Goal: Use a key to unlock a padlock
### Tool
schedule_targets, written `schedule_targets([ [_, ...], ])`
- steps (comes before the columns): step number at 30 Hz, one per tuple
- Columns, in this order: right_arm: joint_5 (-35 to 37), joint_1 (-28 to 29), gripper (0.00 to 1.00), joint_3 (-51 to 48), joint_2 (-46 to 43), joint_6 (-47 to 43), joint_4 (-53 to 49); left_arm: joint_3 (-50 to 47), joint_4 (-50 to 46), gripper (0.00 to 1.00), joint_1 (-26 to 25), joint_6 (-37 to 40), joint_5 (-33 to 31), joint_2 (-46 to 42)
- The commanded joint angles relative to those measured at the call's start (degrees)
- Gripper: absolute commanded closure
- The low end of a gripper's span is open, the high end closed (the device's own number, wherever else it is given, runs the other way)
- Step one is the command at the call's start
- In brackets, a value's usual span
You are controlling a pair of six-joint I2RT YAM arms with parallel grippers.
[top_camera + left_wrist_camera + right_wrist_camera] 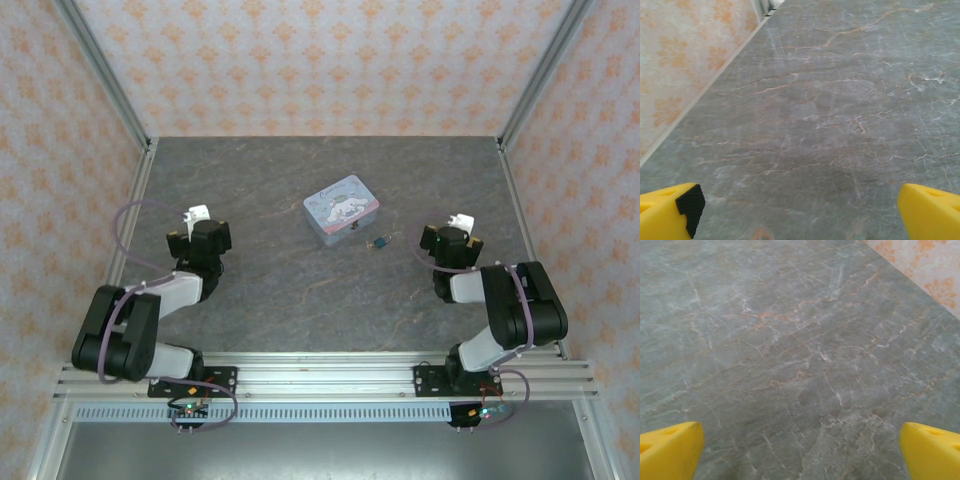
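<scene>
The padlock (379, 241) is a tiny dark blue-teal thing with a small golden bit. It lies on the grey table just off the near right corner of the pastel tin. It is too small to tell whether the golden bit is the key. My left gripper (201, 232) hovers far left of the padlock. In the left wrist view its yellow fingers (670, 210) stand wide apart over bare table, so my left gripper (800, 215) is open with nothing in it. My right gripper (449, 240) hovers a short way right of the padlock and is also open (800, 452) over bare table.
A pale blue-and-pink cartoon tin (342, 209) sits at the table's middle. Patterned walls with metal posts close in the left, back and right sides. The left wall (685, 60) runs close beside the left gripper. An aluminium rail (320, 375) carries both arm bases at the near edge.
</scene>
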Motion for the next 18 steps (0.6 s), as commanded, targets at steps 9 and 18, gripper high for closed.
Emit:
schedule_targets([
  [9,2.7,-1.2,0.01,-2.2,-1.6,1.9,10.0,-1.2,13.7,0.0,2.5,2.4,8.6,4.7],
  [18,-1.6,-2.1,0.01,1.0,-1.0,1.4,4.6,-1.3,14.0,0.0,2.6,2.4,8.5,4.8],
])
